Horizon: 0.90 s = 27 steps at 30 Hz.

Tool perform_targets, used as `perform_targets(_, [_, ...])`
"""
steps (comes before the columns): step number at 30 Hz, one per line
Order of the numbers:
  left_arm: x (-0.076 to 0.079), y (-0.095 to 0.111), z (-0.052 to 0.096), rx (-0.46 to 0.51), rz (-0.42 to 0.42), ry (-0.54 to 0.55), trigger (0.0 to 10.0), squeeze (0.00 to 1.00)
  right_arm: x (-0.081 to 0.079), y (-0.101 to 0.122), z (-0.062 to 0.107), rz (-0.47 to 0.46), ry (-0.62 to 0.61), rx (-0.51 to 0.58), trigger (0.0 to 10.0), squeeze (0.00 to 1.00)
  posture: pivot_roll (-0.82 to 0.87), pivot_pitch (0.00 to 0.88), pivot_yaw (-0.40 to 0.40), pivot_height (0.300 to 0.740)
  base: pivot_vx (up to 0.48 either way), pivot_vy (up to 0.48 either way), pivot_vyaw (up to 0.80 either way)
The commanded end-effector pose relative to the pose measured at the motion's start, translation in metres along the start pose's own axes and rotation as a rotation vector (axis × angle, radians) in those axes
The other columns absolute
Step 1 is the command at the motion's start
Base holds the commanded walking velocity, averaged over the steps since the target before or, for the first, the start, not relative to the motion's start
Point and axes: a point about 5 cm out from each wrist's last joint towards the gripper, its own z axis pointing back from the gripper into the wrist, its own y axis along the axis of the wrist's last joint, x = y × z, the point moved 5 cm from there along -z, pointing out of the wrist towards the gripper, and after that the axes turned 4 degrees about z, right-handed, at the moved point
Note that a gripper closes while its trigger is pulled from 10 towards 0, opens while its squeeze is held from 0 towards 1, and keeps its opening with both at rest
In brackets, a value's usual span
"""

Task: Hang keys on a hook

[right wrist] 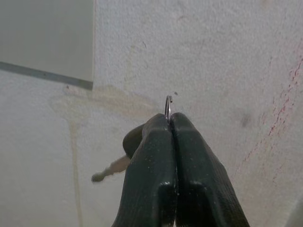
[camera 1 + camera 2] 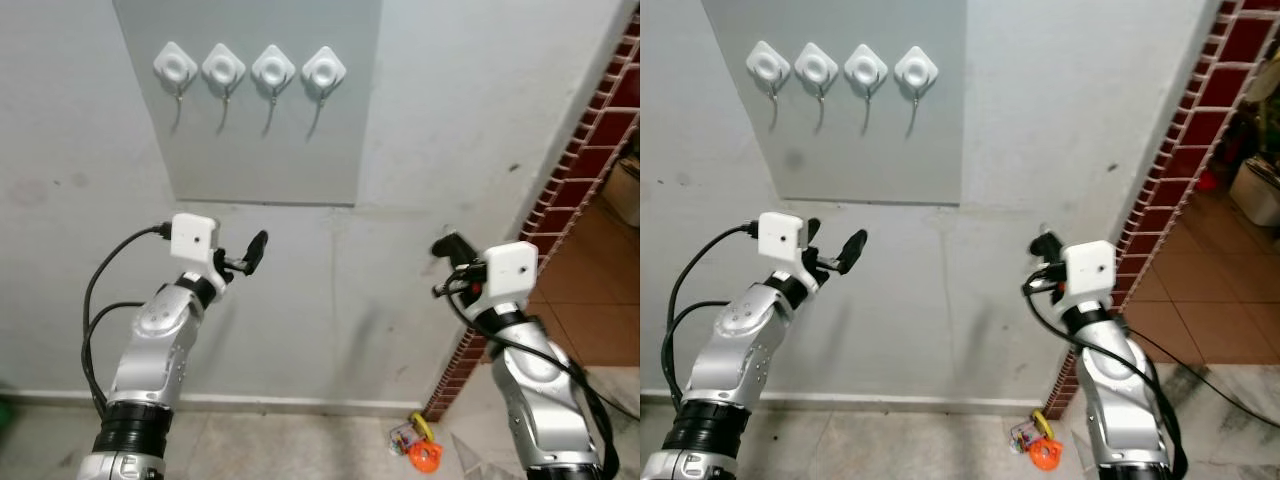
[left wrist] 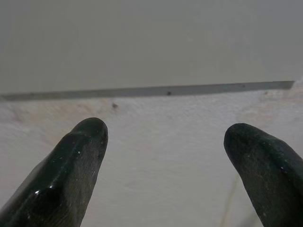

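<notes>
A pale plastered wall (image 2: 450, 120) filled the scene, with a smooth grey panel (image 2: 260, 150) fixed to it and a red brick pillar (image 2: 590, 160) edging an opening on the robot's right, where terracotta floor tiles (image 2: 590, 300) showed beyond. Four white diamond-shaped hooks (image 2: 250, 68) sat in a row near the panel's top, each with a thin metal prong hanging down; nothing hung on any of them.

The right gripper (image 1: 171, 124) was raised before the bare wall, below the panel's lower corner and well below and to the right of the hooks. Its two black fingers were pressed tightly together on a thin metal key ring (image 1: 168, 107), whose loop poked out just past the fingertips, while a key (image 1: 111, 169) jutted out beside the fingers. So the keys were in that pinch, well apart from every hook.

The left gripper (image 2: 245, 258) was held up just under the panel's bottom edge, below the hooks, its fingers (image 3: 75, 165) spread wide with nothing between them.

Far below the right gripper, on the grey floor (image 2: 300, 445) at the foot of the pillar, lay a small orange and yellow object (image 2: 420, 445); what it was could not be told.
</notes>
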Motion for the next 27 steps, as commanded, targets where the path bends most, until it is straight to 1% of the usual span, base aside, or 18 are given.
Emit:
perform_targets(1, [0.004,0.011,-0.002,0.037,-0.005,-0.013,10.0,0.00,0.004,0.001,-0.001,0.000,-0.002,0.002,10.0,0.00,-0.03,0.000,0.021,0.740,0.000,0.000,0.00])
perform_targets(2, [0.008,0.014,-0.003,0.041,-0.002,-0.028,10.0,0.00,0.005,0.001,-0.001,0.005,0.001,0.001,10.0,0.00,-0.03,0.000,0.021,0.740,0.000,0.000,0.00])
perform_targets(3, [0.014,0.017,-0.005,0.042,0.056,-0.041,10.0,0.00,0.007,0.002,-0.003,0.017,0.011,0.000,10.0,0.00,-0.03,0.000,0.019,0.740,0.000,0.000,0.00])
perform_targets(5, [0.017,0.022,-0.006,0.054,0.087,-0.051,10.0,0.00,0.008,0.002,-0.004,0.036,0.020,0.002,10.0,0.00,-0.03,0.000,0.019,0.740,0.000,0.000,0.00])
perform_targets(9, [0.033,0.040,-0.011,0.103,0.042,-0.117,10.0,0.00,0.007,0.009,-0.014,0.015,0.078,0.029,10.0,0.00,-0.03,0.000,0.016,0.740,0.000,0.000,0.00])
perform_targets(12, [0.040,0.046,-0.013,0.114,0.011,-0.156,10.0,0.00,0.004,0.015,-0.022,0.020,0.106,0.047,10.0,0.00,-0.03,0.000,0.014,0.740,0.000,0.000,0.00])
perform_targets(14, [0.043,0.047,-0.014,0.111,0.017,-0.173,10.0,0.00,0.003,0.018,-0.026,0.025,0.116,0.056,10.0,0.00,-0.03,0.000,0.014,0.740,0.000,0.000,0.00])
perform_targets(18, [0.049,0.053,-0.017,0.111,-0.003,-0.200,10.0,0.00,0.002,0.027,-0.039,0.027,0.133,0.085,10.0,0.00,-0.02,0.000,0.019,0.740,0.000,0.000,0.00])
perform_targets(19, [0.051,0.054,-0.017,0.114,0.004,-0.206,10.0,0.00,0.001,0.030,-0.042,0.022,0.139,0.093,10.0,0.00,-0.02,0.000,0.019,0.740,0.000,0.000,0.00])
perform_targets(23, [0.057,0.059,-0.018,0.120,-0.010,-0.231,10.0,0.00,0.000,0.037,-0.051,0.007,0.157,0.116,10.0,0.00,-0.02,0.000,0.020,0.740,0.000,0.000,0.00])
perform_targets(25, [0.058,0.060,-0.018,0.123,-0.007,-0.239,10.0,0.00,-0.001,0.039,-0.052,0.005,0.163,0.120,10.0,0.00,-0.02,0.000,0.020,0.740,0.000,0.000,0.00])
perform_targets(26, [0.063,0.062,-0.018,0.128,-0.028,-0.260,10.0,0.00,-0.005,0.042,-0.056,-0.005,0.186,0.129,10.0,0.00,-0.02,0.000,0.021,0.740,0.000,0.000,0.00])
perform_targets(27, [0.065,0.063,-0.017,0.129,-0.030,-0.267,10.0,0.00,-0.007,0.043,-0.058,-0.007,0.197,0.132,10.0,0.00,-0.02,0.000,0.021,0.740,0.000,0.000,0.00])
